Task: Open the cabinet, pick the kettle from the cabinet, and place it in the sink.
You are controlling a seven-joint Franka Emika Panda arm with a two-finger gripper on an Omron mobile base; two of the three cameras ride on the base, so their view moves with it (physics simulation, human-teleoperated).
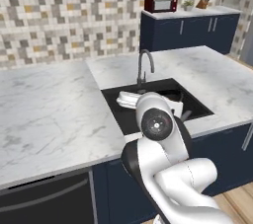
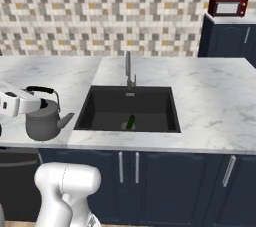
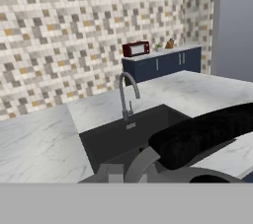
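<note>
In the left base view the arm [image 1: 163, 164] rises from the near right and hides much of the sink [image 1: 197, 104], a dark basin set in the white marble counter [image 1: 49, 114]; the arched tap [image 1: 144, 66] stands at the basin's far edge; white parts of the arm's hand lie over the basin's left half, and the kettle is only partly visible here; far right, a red microwave [image 1: 161, 3] sits on a navy unit [image 1: 190, 31] against the tiled wall [image 1: 64, 16].

In the right base view the kettle [image 2: 44, 118] hangs at the near left, over the counter's [image 2: 215, 101] front edge and just left of the sink [image 2: 100, 106]; it is upright, spout toward the basin; the arm's white hand reaches in from the left edge to the kettle's black arched handle; the fingers themselves are hidden, but the gripper is clamped on that handle; a small green thing [image 2: 131, 122] lies on the basin floor near the drain; the tap [image 2: 128, 71] stands at the far rim; the microwave [image 2: 227, 6] is far right.

In the hand view the kettle's black handle [image 3: 207, 136] crosses the near right, with grey metal of the kettle [image 3: 148, 166] just below it; beyond lie the sink [image 3: 113, 141], the tap [image 3: 126, 94] and, far off, the microwave [image 3: 136, 49].
</note>
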